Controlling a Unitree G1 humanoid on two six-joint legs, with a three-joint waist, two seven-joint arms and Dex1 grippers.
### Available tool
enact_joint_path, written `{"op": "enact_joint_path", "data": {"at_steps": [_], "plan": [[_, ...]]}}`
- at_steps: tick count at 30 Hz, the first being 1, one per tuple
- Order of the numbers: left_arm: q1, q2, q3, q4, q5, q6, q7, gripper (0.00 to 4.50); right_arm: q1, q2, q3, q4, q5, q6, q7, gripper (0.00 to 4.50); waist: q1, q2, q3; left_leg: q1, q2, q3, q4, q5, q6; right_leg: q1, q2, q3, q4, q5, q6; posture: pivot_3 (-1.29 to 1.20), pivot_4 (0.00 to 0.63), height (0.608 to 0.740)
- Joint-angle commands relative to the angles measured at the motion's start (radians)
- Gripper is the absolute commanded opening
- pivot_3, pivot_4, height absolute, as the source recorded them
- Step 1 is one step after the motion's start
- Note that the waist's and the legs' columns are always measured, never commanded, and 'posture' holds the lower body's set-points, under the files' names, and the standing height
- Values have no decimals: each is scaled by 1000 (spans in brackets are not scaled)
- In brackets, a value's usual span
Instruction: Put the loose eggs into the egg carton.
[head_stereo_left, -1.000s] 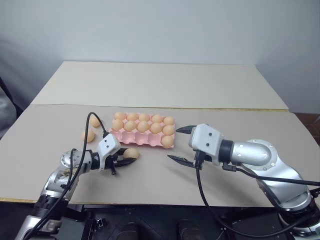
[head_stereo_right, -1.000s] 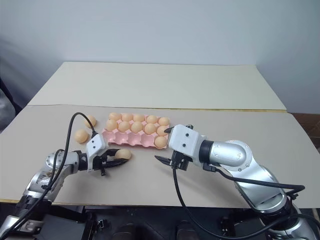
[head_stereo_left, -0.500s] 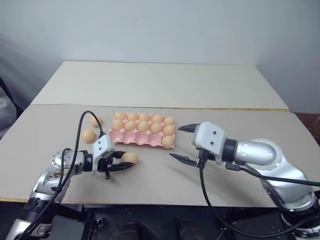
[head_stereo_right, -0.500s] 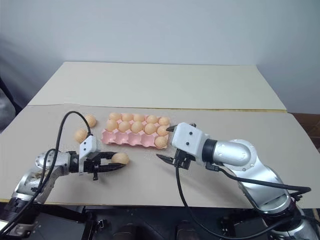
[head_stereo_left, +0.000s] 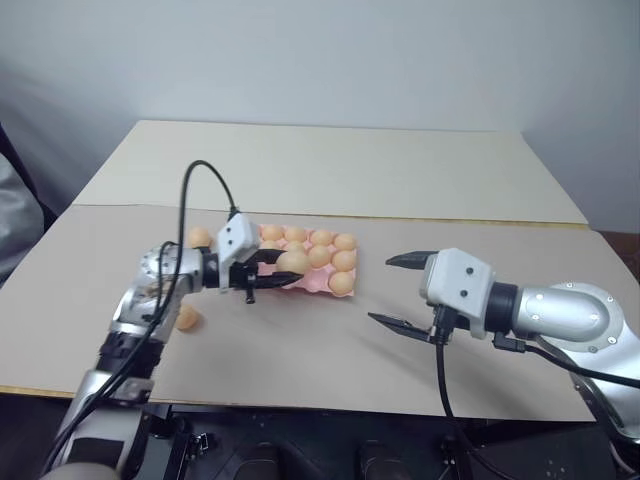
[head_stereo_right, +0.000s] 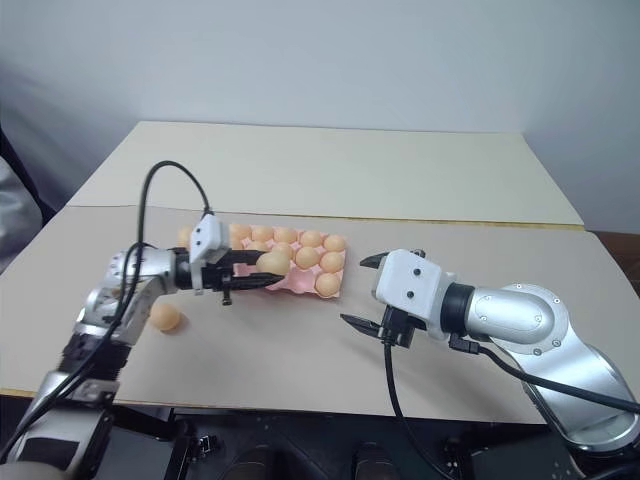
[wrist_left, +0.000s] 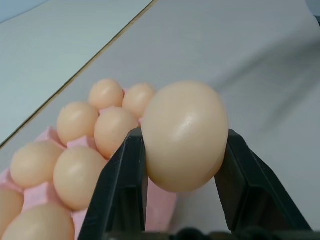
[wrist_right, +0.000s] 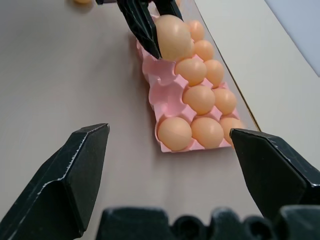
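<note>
My left gripper (head_stereo_left: 284, 268) is shut on a tan-orange egg (wrist_left: 185, 135), its black fingers (wrist_left: 125, 185) pressing both sides. It holds the egg just above the front row of the pale-pink egg carton (head_stereo_left: 312, 286), near its middle. Several cups hold eggs, and the front row has bare cups (wrist_right: 165, 92) beside one egg at its right end (head_stereo_left: 341, 283). Two loose eggs lie on the table: one (head_stereo_left: 187, 318) below my left forearm, one (head_stereo_left: 199, 237) left of the carton. To the carton's right, my right gripper (head_stereo_left: 381, 289) is open and empty.
The carton sits on a beige table board (head_stereo_left: 300, 360) with a seam (head_stereo_left: 450, 222) running across behind it. A black cable (head_stereo_left: 205, 175) arches over my left forearm. Bare board lies in front of the carton and between the two grippers.
My left gripper has lifted the egg off the table and carried it up and right, over the carton's front row. The right gripper has drawn slightly right, still open. The camera view has shifted.
</note>
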Motion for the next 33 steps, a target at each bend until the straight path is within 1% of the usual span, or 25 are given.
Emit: {"op": "enact_joint_path", "data": {"at_steps": [1, 7, 14, 16, 17, 18, 19, 21, 27, 30, 33], "plan": [[-70, -28, -4, 85, 22, -87, -22, 1680, 7, -3, -44, -59, 2, 29, -46, 4500, -3, 0, 0, 0, 0, 0, 0, 0, 0, 0, 0, 0, 0, 0, 0, 0, 150, 740], [-151, -76, -43, 229, 71, -175, -72, 1680, 44, 0, -62, -108, 3, 71, -101, 4500, 0, 0, 0, 0, 0, 0, 0, 0, 0, 0, 0, 0, 0, 0, 0, 0, 150, 740], [-167, -82, -30, 261, 67, -170, -123, 1680, 73, -1, -76, -134, 5, 87, -132, 4500, -2, 0, 0, 0, 0, -1, 0, 0, 0, 0, 0, 0, 0, 0, 0, 0, 150, 740], [-167, -85, -30, 270, 77, -170, -114, 2262, 71, -2, -71, -132, 3, 85, -138, 4500, -1, 0, 0, 0, 0, -1, 0, 0, 0, 0, 0, 0, 0, 0, 0, 0, 150, 740], [-166, -87, -30, 274, 83, -174, -107, 2457, 72, -3, -71, -132, 4, 84, -140, 4500, -1, 0, 0, 0, 0, -1, 0, 0, 0, 0, 0, 0, 0, 0, 0, 0, 150, 740], [-166, -89, -30, 276, 83, -176, -104, 2851, 68, -3, -69, -129, 5, 84, -140, 4500, 0, 0, 0, 0, 0, -1, 0, 0, 0, 0, 0, 0, 0, 0, 0, 0, 150, 740], [-165, -90, -30, 275, 86, -185, -101, 3066, 66, -2, -69, -127, 6, 83, -140, 4500, 0, 0, 0, 0, 0, -1, 0, 0, 0, 0, 0, 0, 0, 0, 0, 0, 150, 740], [-162, -94, -30, 268, 86, -185, -92, 3638, 63, -3, -70, -122, 8, 80, -136, 4500, 0, 0, 0, 0, 0, -1, 0, 0, 0, 0, 0, 0, 0, 0, 0, 0, 150, 740], [-149, -92, -26, 267, 95, -215, -70, 3638, 54, -9, -64, -106, 6, 73, -128, 4500, -1, 0, 0, 0, 0, -1, 1, 0, 0, 0, 0, 0, 0, 0, 0, 0, 150, 740], [-132, -63, -8, 234, 80, -207, -77, 3638, 50, -12, -64, -103, 8, 70, -122, 4500, -3, 0, 0, 0, 0, -1, 1, 0, 0, 0, 0, 0, 0, 0, 0, 0, 150, 740], [-100, -10, 14, 179, 72, -191, -82, 3638, 47, -19, -70, -101, 13, 68, -113, 4500, -6, 0, 0, 0, 0, -1, 0, 0, 0, 0, 0, 0, 0, 0, 0, 0, 150, 740]]}}
